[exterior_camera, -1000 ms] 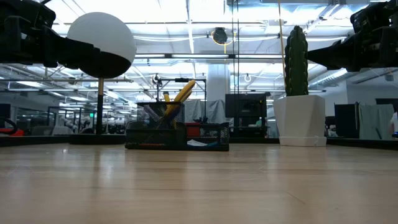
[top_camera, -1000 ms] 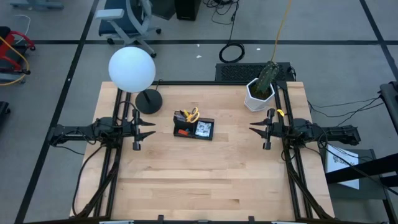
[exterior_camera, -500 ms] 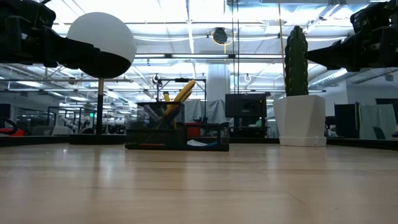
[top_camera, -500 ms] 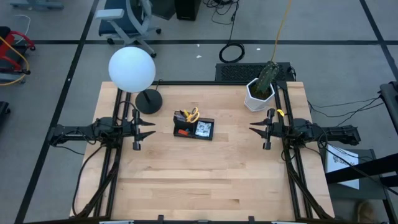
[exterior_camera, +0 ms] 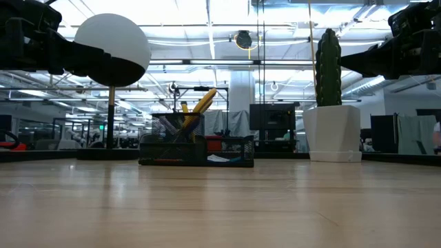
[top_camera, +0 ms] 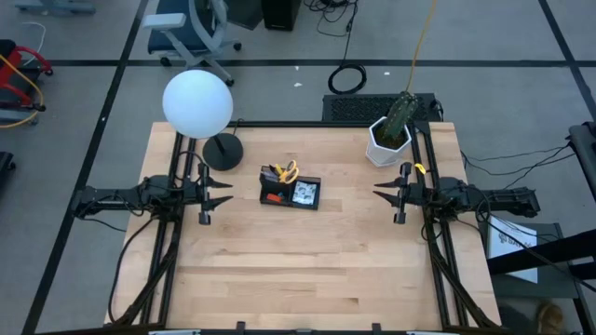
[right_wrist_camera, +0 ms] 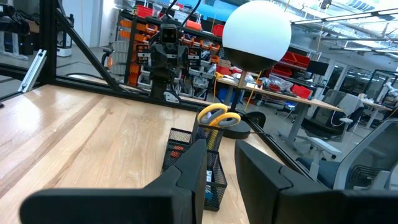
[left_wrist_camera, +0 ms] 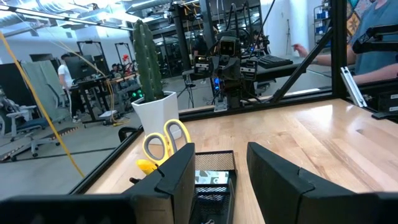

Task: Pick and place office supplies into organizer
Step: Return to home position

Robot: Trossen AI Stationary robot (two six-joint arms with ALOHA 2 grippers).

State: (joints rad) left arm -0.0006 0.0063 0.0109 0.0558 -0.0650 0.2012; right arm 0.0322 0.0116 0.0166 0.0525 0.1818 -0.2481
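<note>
Black mesh organizer: one, centre of the high view, just above the middle. Contents: yellow-handled scissors, one pair, upright in the cup section; red piece, one; pens, too small to count. Left gripper, mid-left, and right gripper, mid-right: two, both empty, fingers parted, well apart from the organizer. Step judged: homing, with sorting done. The next move calls only for parking.

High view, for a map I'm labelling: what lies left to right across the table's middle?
In order: left claw → organizer → right claw. The lamp and plant pot overlap the claws sideways, so left out.
</note>
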